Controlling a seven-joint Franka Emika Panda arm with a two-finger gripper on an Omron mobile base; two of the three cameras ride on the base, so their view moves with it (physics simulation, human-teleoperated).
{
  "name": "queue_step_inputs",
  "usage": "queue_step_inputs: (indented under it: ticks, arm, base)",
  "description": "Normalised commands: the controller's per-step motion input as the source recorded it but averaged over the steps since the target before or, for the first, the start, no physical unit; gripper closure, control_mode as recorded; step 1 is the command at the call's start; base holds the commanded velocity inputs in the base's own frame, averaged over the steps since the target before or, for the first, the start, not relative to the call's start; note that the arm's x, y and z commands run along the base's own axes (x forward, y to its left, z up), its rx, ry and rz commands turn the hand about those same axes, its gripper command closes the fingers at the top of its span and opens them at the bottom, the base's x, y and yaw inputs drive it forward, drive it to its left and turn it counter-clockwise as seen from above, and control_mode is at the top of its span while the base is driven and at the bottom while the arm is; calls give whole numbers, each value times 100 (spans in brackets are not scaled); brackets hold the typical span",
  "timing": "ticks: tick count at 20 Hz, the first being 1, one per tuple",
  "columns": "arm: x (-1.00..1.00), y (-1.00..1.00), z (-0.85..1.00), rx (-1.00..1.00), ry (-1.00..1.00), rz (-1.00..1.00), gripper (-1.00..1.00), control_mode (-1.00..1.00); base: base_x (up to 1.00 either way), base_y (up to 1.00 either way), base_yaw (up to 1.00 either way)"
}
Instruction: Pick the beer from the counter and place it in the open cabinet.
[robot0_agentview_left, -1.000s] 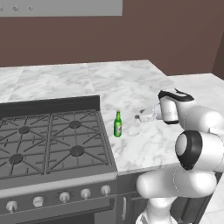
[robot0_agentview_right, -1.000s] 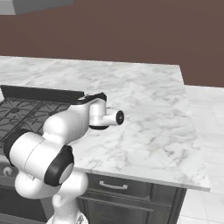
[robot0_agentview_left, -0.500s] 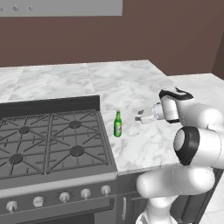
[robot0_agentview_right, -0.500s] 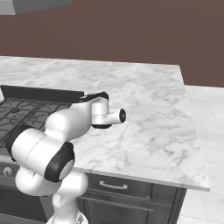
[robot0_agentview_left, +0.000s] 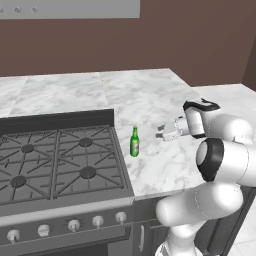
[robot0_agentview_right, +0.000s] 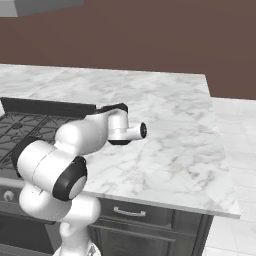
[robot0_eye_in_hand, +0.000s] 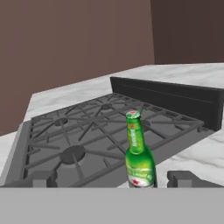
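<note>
Gripper (robot0_agentview_left: 161, 134) spread wide, empty, aimed sideways at beer bottle (robot0_agentview_left: 134, 142) upright on marble counter (robot0_agentview_left: 150, 100) beside gas stove (robot0_agentview_left: 55, 160); risks toppling it if one fingertip (robot0_eye_in_hand: 186, 178) clips glass

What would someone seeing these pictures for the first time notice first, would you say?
Most likely the small green beer, standing upright and alone on the white marble counter, just beside the right edge of the black gas stove. Next comes the white robot arm, whose open gripper is turned sideways toward the bottle from the right, a short gap away. In the hand view the beer stands between the two dark fingertips.
</note>
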Motion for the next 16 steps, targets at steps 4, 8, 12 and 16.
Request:
queue_step_inputs:
  ticks: [4, 8, 12, 16]
  arm:
    - [3, 20, 0, 0, 0, 0, -100, -100]
    - [14, 26, 0, 0, 0, 0, -100, -100]
    - [12, 23, 0, 0, 0, 0, -100, -100]
    - [7, 18, 0, 0, 0, 0, -100, -100]
  base:
    - [0, 0, 0]
    - [0, 0, 0]
    - [0, 0, 0]
    - [0, 0, 0]
